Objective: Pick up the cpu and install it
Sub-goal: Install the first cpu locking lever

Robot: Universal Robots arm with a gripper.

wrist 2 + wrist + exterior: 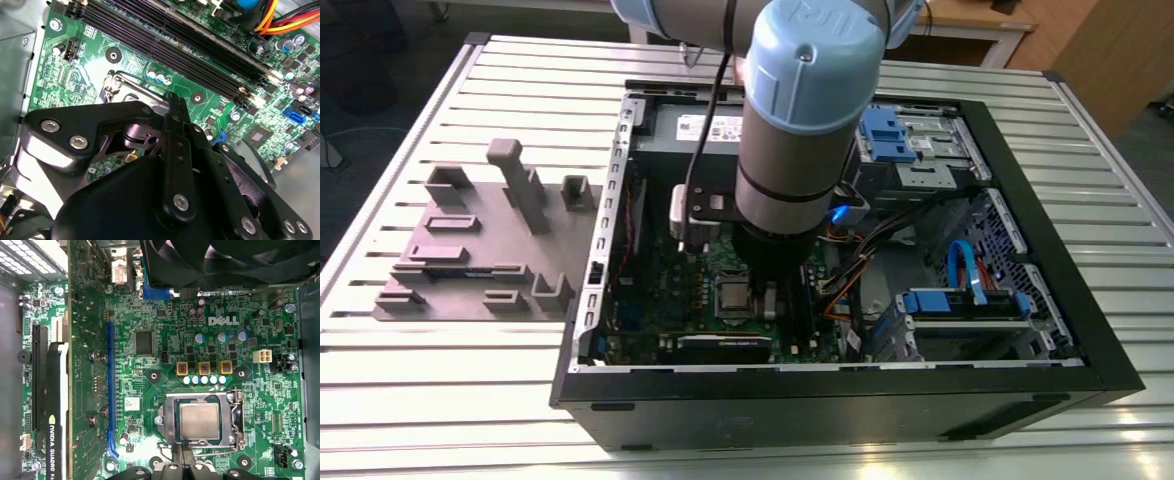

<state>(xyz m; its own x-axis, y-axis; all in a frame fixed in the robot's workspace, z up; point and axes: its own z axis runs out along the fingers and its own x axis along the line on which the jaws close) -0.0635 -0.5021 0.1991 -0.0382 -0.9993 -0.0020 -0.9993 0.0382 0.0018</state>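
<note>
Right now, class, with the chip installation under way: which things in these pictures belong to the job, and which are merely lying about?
Job:
square silver-topped cpu chip
metal socket frame
green motherboard
black robot hand

Lying about:
grey plastic fixture blocks
black graphics card
blue drive brackets

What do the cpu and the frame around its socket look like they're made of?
The cpu seems to have a brushed metal top: dull silver-grey, flat, with a soft sheen. The socket frame looks like bare, brighter polished metal, catching glare along its edges. The green motherboard beneath looks like lacquered circuit board.
</note>
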